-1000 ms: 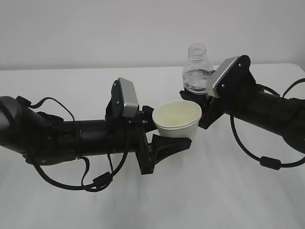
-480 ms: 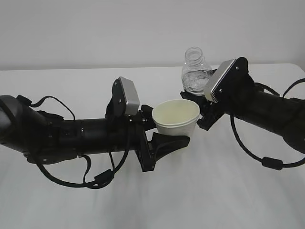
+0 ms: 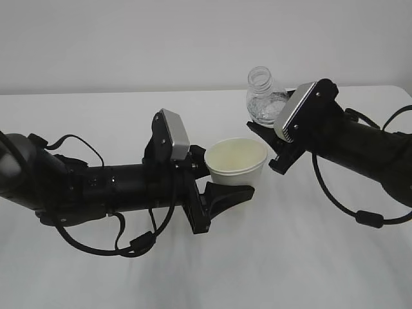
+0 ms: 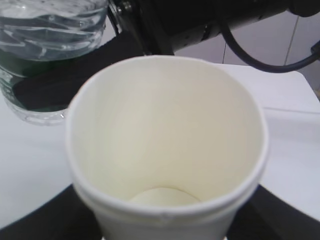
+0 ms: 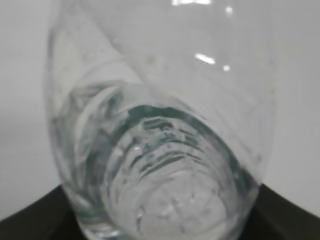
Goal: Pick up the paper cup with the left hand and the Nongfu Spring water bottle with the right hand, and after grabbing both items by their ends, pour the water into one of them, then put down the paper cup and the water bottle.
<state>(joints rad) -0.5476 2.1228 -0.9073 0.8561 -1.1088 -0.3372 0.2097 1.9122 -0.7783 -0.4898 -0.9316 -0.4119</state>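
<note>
The left end effector (image 3: 222, 187) grips the empty paper cup (image 3: 236, 161) near its base, holding it upright above the white bench (image 3: 290, 257). Just beside it, the right end effector (image 3: 273, 151) clamps the uncapped water bottle (image 3: 264, 96), which leans slightly toward the cup.

You are looking at a bare test or lab setup, not a home. A plain white surface (image 3: 309, 270) fills the lower frame, and a blank pale grey wall (image 3: 129, 45) runs across the top. Two black robot arms, one at the left (image 3: 96, 190) and one at the right (image 3: 360, 151), trail loose cables (image 3: 335, 199). In the left wrist view, white wall panels (image 4: 260, 42) with thin seams show at upper right.
</note>
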